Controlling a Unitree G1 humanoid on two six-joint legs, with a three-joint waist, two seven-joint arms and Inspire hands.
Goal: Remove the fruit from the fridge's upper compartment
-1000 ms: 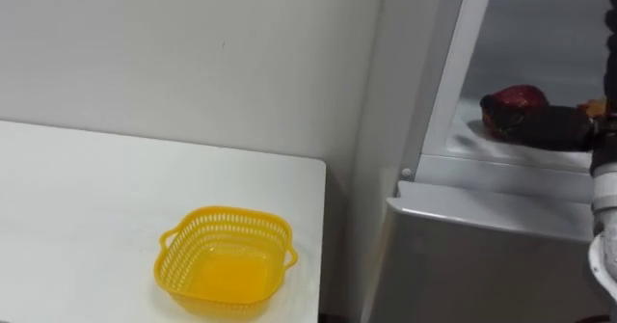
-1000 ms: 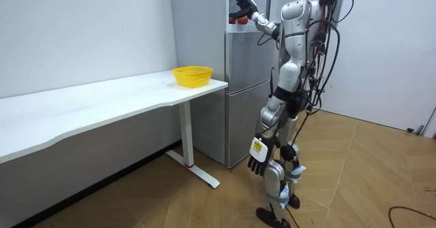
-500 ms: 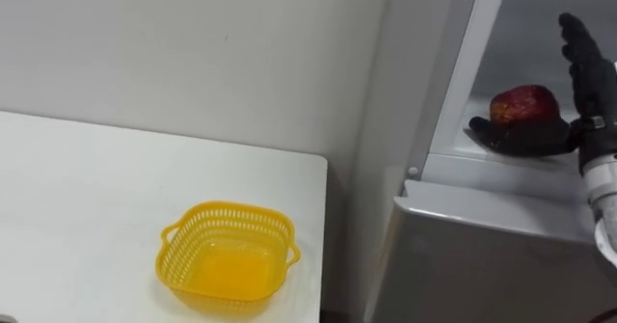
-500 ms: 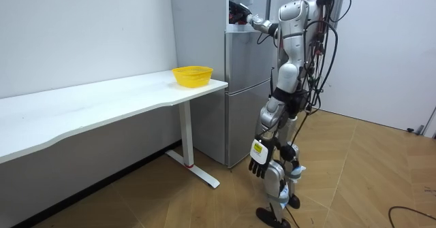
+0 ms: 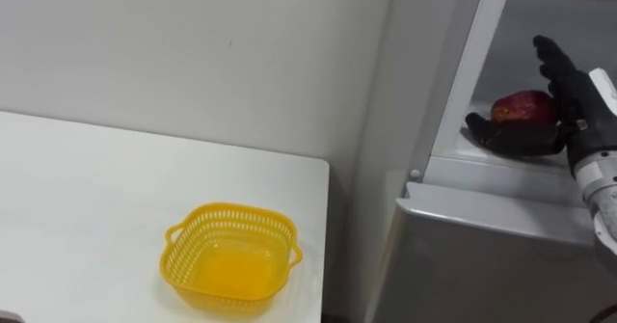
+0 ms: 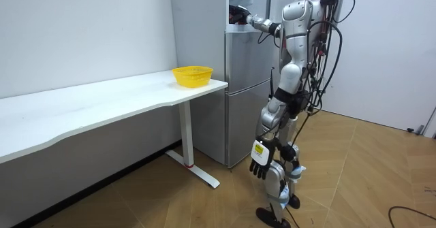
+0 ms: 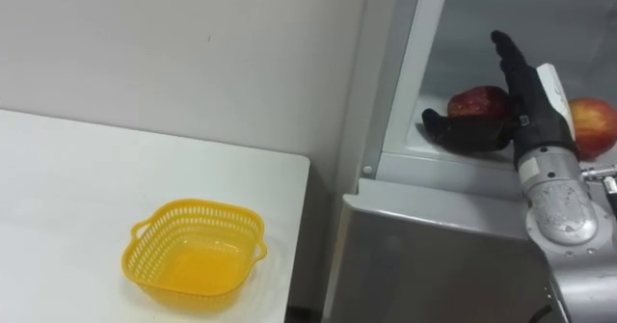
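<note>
I'm standing the robot right in front of the fridge (image 5: 482, 255), beside the end of the white table (image 5: 96, 198), and I'm reaching its right arm up into the open upper compartment. The right hand (image 5: 576, 106) is sitting against a red apple (image 5: 525, 106) near the front of the shelf (image 5: 463, 151). Its fingers are pointing forward and slightly up along the apple's right side. The thumb is stretching out low across the apple's front, so the hand is cupping the fruit wide open, not closing on it. I can't tell whether the thumb is taking any of the apple's weight.

In the right eye view I'm also seeing a second apple (image 7: 593, 125) on the same shelf, just right of the hand. A yellow basket (image 5: 229, 210) is sitting on the table near the corner closest to the fridge. In the room view the left hand (image 6: 259, 165) is hanging by the robot's knee, fingers loose and holding nothing.
</note>
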